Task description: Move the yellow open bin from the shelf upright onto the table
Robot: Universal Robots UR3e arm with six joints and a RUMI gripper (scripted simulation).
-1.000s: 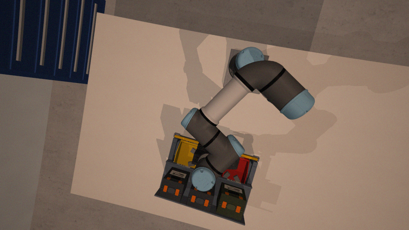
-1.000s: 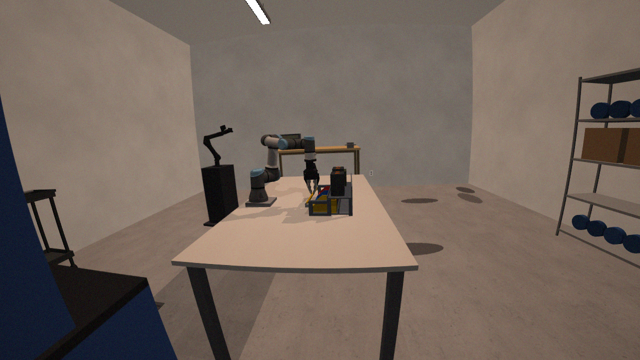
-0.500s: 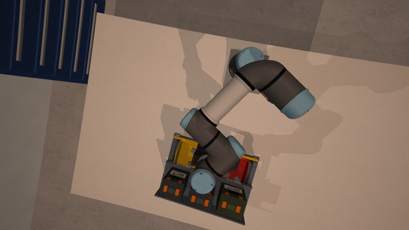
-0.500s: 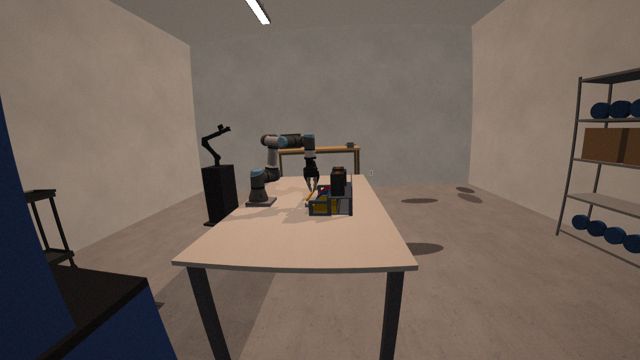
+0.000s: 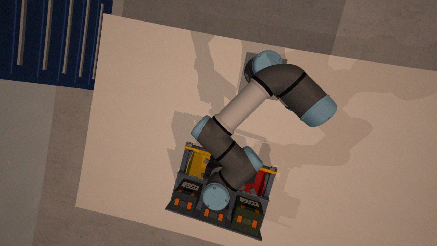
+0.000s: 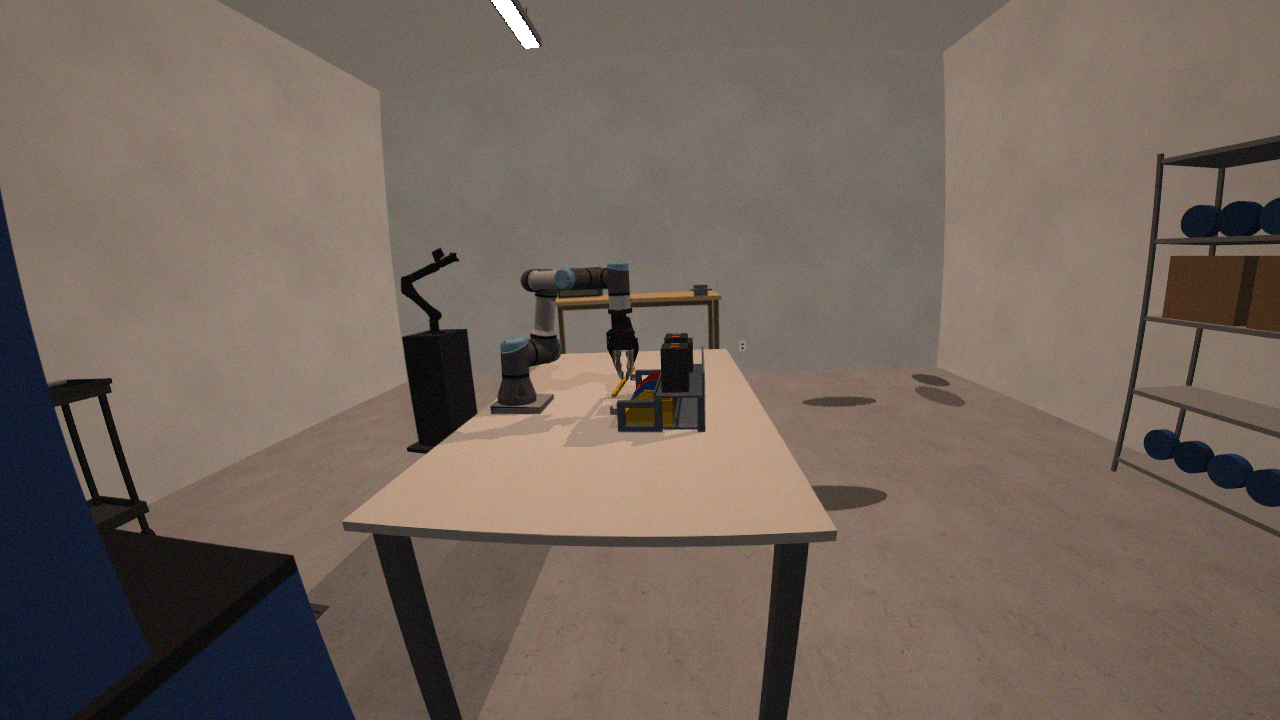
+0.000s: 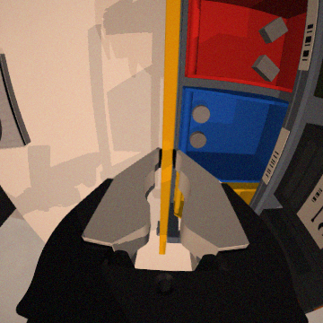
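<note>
The yellow open bin sits in the left end bay of the grey shelf, and a grey part shows in it. A long yellow bar runs along the shelf's open front. My gripper is shut on this bar. The bar is raised a little above the grey bracket at the shelf's front. In the top view the arm hides the gripper and part of the yellow bin.
A blue bin with round parts and a red bin with blocks stand in the other bays. Dark cases and a green case stand on the shelf's upper level. The table extends around the shelf.
</note>
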